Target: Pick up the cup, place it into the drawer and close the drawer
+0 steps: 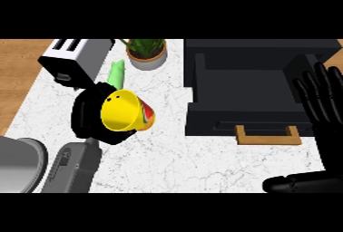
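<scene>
A yellow cup with a red and green pattern on its side hangs above the white marble counter, tipped so its mouth faces up at me. My left hand is curled round it from the left and behind, hiding part of the cup's base. To the right stands the open black drawer with a wooden handle at its front. The cup is left of the drawer, not over it. My right hand shows at the right edge by the drawer's right side, fingers straight and pointing up, holding nothing.
A silver toaster stands at the back left, and a potted plant behind the cup. A pale green object lies between them. A grey rounded shape fills the lower left corner. Wooden floor shows beyond the counter's left edge.
</scene>
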Controlling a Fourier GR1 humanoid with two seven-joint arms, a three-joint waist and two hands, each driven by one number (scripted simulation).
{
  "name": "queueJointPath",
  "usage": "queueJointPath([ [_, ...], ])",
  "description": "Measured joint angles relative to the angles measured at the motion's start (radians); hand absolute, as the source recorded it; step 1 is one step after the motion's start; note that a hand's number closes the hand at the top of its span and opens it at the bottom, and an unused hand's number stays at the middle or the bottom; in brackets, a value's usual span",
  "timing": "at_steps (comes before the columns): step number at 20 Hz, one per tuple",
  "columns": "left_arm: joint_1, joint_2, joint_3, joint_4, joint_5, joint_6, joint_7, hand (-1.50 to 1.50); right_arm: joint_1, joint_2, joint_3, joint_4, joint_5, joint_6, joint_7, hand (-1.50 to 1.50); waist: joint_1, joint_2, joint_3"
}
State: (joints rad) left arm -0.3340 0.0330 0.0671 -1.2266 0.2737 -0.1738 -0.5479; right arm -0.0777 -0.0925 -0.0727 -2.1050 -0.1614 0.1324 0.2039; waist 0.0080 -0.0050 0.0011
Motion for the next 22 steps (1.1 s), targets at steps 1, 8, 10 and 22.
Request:
queueJointPath([
  [1, -0.017, -0.007, -0.007, -0.033, 0.006, 0.024, 0.036, 1.50, -0.009, 0.002, -0.001, 0.018, 0.004, 0.000, -0.012, -1.50, -0.001, 0.000, 0.000],
  [8, -0.139, -0.027, -0.046, -0.156, -0.009, 0.156, 0.214, 1.50, -0.014, 0.003, 0.004, 0.006, 0.014, -0.004, -0.010, -1.50, -0.009, 0.003, -0.001],
  [10, -0.193, -0.029, -0.067, -0.166, -0.017, 0.209, 0.260, 1.50, -0.020, 0.002, 0.001, 0.018, 0.013, 0.000, -0.020, -1.50, -0.010, 0.004, -0.001],
  [22, -0.502, -0.031, -0.115, -0.044, -0.070, 0.387, 0.408, 1.50, 0.000, -0.006, -0.021, 0.022, -0.017, 0.019, -0.030, -1.50, -0.017, 0.005, -0.001],
])
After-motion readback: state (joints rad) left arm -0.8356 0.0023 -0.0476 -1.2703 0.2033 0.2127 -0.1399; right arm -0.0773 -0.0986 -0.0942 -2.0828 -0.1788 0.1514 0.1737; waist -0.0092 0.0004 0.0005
